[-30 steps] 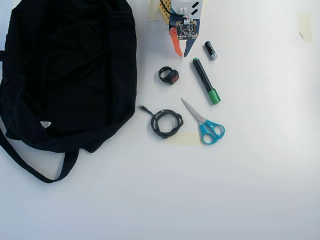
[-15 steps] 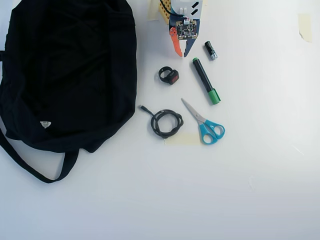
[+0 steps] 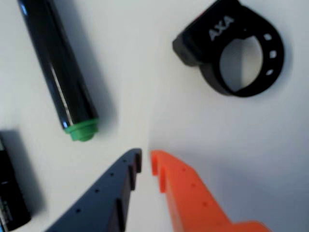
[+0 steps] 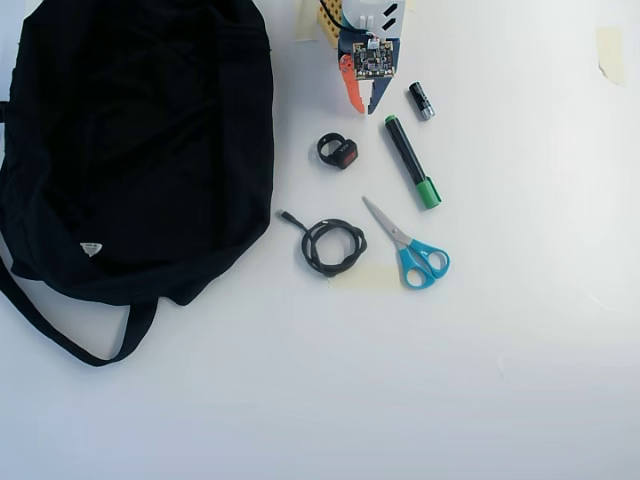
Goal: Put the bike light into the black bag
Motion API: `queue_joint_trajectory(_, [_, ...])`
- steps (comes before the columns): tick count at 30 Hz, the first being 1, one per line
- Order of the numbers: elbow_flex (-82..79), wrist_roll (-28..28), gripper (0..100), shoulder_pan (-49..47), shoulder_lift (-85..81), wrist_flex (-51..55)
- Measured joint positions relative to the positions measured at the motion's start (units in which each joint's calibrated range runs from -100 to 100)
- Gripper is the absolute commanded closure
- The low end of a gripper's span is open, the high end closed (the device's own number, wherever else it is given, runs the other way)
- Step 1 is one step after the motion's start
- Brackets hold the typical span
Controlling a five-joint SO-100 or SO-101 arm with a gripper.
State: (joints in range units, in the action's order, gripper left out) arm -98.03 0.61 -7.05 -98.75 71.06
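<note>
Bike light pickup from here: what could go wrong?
1. The gripper is nearly shut and empty; unless it opens first, it may shove the bike light away.
2. The marker and battery lie close by; a drifting approach could catch one.
3. The black bag looks slumped, so a drop might land on fabric.

The overhead view was brightly and evenly lit, the white table (image 4: 520, 330) nearly washed out, with only faint short shadows beside the objects. The black bag (image 4: 130, 150) showed almost no fabric detail. The wrist view was soft and out of focus only up close: the gripper (image 3: 146, 162) tips were blurred at the bottom edge, the bike light (image 3: 231, 48) just beyond them fairly clear, and a glare streak ran along the marker (image 3: 58, 72), with broad soft shadows.
</note>
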Motion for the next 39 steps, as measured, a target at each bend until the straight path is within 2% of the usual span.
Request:
queue_joint_trajectory(7, [0.2,-0.1,98,0.0,0.0,-1.2])
queue_joint_trajectory(12, [4.2,-0.3,98,0.1,1.8,-11.9])
queue_joint_trajectory(17, [10.6,-0.1,98,0.1,10.9,-28.4])
queue_joint_trajectory(29, [22.8,-0.2,98,0.1,37.5,-76.3])
queue_joint_trajectory(39, [47.3,-2.4,98,0.1,64.3,-80.3])
